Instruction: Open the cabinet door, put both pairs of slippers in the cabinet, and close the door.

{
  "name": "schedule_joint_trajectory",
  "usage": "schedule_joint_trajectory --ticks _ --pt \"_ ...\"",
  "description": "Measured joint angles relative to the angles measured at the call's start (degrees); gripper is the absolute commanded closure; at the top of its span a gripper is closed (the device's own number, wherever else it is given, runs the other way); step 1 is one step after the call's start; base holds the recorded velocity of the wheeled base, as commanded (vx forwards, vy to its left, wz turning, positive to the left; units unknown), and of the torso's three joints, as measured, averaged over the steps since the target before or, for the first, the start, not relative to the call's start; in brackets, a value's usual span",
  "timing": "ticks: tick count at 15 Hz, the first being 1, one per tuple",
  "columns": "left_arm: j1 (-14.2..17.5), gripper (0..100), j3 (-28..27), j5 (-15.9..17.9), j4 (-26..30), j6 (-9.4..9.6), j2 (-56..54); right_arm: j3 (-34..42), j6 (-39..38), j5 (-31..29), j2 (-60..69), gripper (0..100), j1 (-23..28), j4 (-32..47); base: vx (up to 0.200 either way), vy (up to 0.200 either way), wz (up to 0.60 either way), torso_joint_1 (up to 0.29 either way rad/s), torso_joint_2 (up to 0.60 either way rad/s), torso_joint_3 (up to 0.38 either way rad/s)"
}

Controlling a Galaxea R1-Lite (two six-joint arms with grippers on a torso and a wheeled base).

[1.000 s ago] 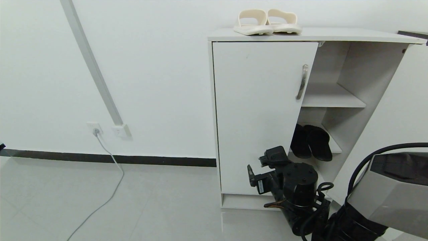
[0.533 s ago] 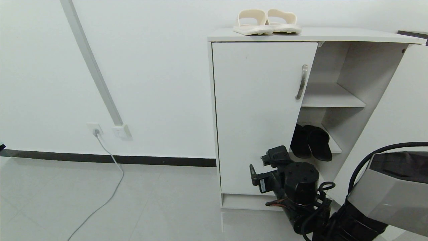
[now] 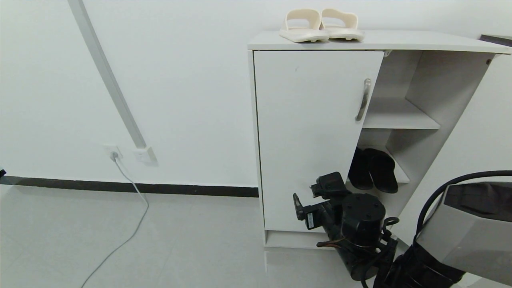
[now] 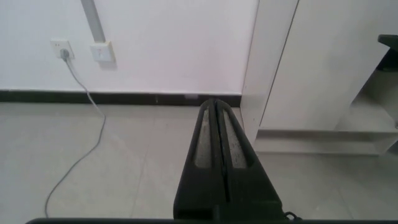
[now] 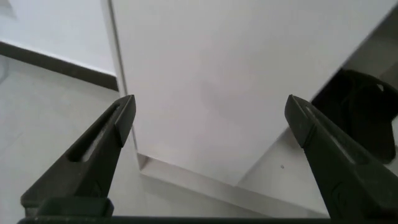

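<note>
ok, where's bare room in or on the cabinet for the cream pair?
The upper shelf, between the closed left door edge and the right wall, is bare. The cabinet top is bare right of the cream slippers. The lower shelf is crowded: black slippers fill most of it, and the open right gripper sits low before the door.

Left gripper fingers pressed together, above tiled floor, cabinet near, wall socket with cable

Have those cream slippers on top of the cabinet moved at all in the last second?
No. The cream slippers sit at the same spot on the cabinet top, above the closed door.
</note>
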State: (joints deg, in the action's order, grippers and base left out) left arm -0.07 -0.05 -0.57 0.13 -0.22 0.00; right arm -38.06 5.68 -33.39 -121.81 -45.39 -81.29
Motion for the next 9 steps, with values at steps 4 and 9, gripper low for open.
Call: schedule_joint_trajectory --ticks 4,9 --pt "0.0 100 -0.05 -0.02 -0.04 0.0 0.0 0.13 0.01 0.09 0.87 0 0.07 -0.46 0.0 0.0 0.0 0.072 -0.52 -0.359" --pt "0.07 100 -0.05 -0.02 -0.06 -0.02 0.0 0.74 0.01 0.24 3.06 0 -0.06 -0.22 0.0 0.0 0.0 0.131 -0.47 -0.333"
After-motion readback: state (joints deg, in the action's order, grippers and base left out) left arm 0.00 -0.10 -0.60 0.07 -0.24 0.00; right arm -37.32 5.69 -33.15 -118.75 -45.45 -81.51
